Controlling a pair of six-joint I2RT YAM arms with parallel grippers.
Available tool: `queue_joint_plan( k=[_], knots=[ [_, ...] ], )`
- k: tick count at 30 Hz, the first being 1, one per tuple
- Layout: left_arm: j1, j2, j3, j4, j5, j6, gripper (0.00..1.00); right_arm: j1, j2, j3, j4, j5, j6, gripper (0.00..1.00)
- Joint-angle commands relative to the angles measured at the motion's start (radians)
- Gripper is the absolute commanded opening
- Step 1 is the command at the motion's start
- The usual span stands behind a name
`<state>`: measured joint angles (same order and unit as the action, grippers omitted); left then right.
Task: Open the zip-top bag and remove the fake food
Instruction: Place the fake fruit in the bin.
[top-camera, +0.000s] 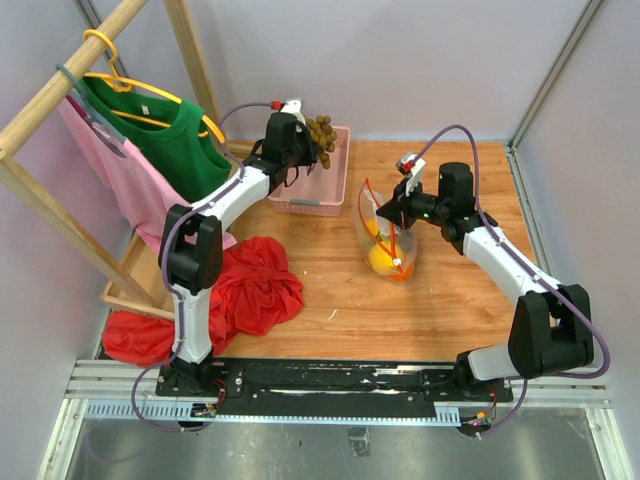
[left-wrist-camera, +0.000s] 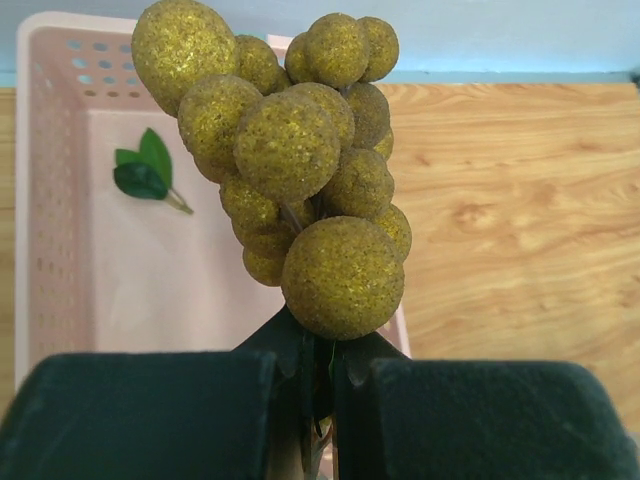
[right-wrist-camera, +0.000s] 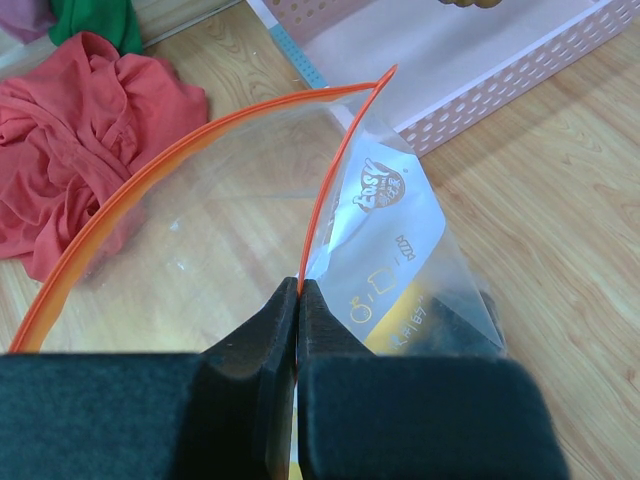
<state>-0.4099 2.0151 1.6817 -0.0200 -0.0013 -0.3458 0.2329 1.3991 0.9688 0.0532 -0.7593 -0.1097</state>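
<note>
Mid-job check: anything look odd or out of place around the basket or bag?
A loose green leaf sprig lies alone on the pink basket floor, below the tan-brown bunch held by the left tool; it may have come off a fruit. The red cloth lies heaped on the table's left side.

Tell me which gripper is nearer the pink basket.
Left. The left gripper holds the brown bunch over the pink basket; the right gripper pinches the zip-top bag beside it.

Tan-brown bunch (left-wrist-camera: 300, 190) in claw (left-wrist-camera: 318, 375) over pink basket (left-wrist-camera: 50, 250)
</note>
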Motion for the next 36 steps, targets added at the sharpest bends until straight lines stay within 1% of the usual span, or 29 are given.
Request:
queue_joint_plan(
  k=[1, 5, 10, 11, 12, 13, 14, 15, 16, 18, 19, 20, 23, 26, 29, 32, 36],
  knots=[
    [0.007, 0.057, 0.087, 0.011, -0.107, 0.057, 0.00, -0.015, -0.015, 0.012, 0.002, -0.005, -0.016, 0.01],
    [0.018, 0.131, 0.158, -0.022, -0.118, 0.061, 0.00, -0.015, -0.015, 0.010, 0.009, -0.004, -0.016, 0.01],
    [0.048, 0.198, 0.212, -0.048, -0.105, -0.007, 0.00, -0.015, -0.017, 0.011, 0.012, -0.005, -0.016, 0.01],
    [0.055, 0.210, 0.219, -0.048, -0.095, -0.026, 0.01, -0.015, -0.016, 0.011, 0.013, -0.006, -0.016, 0.01],
    [0.063, 0.224, 0.224, -0.048, -0.103, -0.060, 0.04, -0.015, -0.016, 0.011, 0.015, -0.007, -0.015, 0.01],
    [0.067, 0.241, 0.241, -0.068, -0.125, -0.093, 0.14, -0.015, -0.015, 0.011, 0.019, -0.009, -0.014, 0.01],
    [0.069, 0.263, 0.273, -0.094, -0.143, -0.110, 0.30, -0.015, -0.014, 0.011, 0.022, -0.009, -0.012, 0.01],
    [0.071, 0.283, 0.309, -0.128, -0.165, -0.115, 0.52, -0.015, -0.013, 0.014, 0.024, -0.009, -0.012, 0.01],
    [0.070, 0.298, 0.357, -0.158, -0.184, -0.116, 0.67, -0.014, -0.015, 0.015, 0.023, -0.009, -0.012, 0.01],
    [0.070, 0.300, 0.377, -0.173, -0.216, -0.111, 0.87, -0.015, -0.016, 0.019, 0.019, -0.011, -0.010, 0.01],
    [0.070, 0.288, 0.375, -0.169, -0.235, -0.109, 0.94, -0.015, -0.017, 0.019, 0.020, -0.012, -0.008, 0.01],
    [0.071, 0.274, 0.369, -0.167, -0.257, -0.105, 0.98, -0.015, -0.016, 0.019, 0.021, -0.012, -0.005, 0.01],
    [0.069, 0.226, 0.352, -0.159, -0.282, -0.085, 0.99, -0.014, -0.016, 0.019, 0.029, -0.015, 0.004, 0.01],
    [0.070, 0.167, 0.309, -0.135, -0.231, -0.079, 0.99, -0.015, -0.015, 0.025, 0.031, -0.018, 0.014, 0.01],
    [0.069, 0.077, 0.224, -0.076, -0.154, -0.083, 0.99, -0.015, -0.014, 0.029, 0.031, -0.021, 0.020, 0.01],
    [0.068, -0.015, 0.120, -0.016, -0.040, -0.093, 0.99, -0.015, -0.015, 0.034, 0.028, -0.023, 0.024, 0.01],
    [0.065, -0.125, -0.008, 0.059, 0.100, -0.130, 0.96, -0.015, -0.015, 0.037, 0.023, -0.024, 0.032, 0.01]
  ],
)
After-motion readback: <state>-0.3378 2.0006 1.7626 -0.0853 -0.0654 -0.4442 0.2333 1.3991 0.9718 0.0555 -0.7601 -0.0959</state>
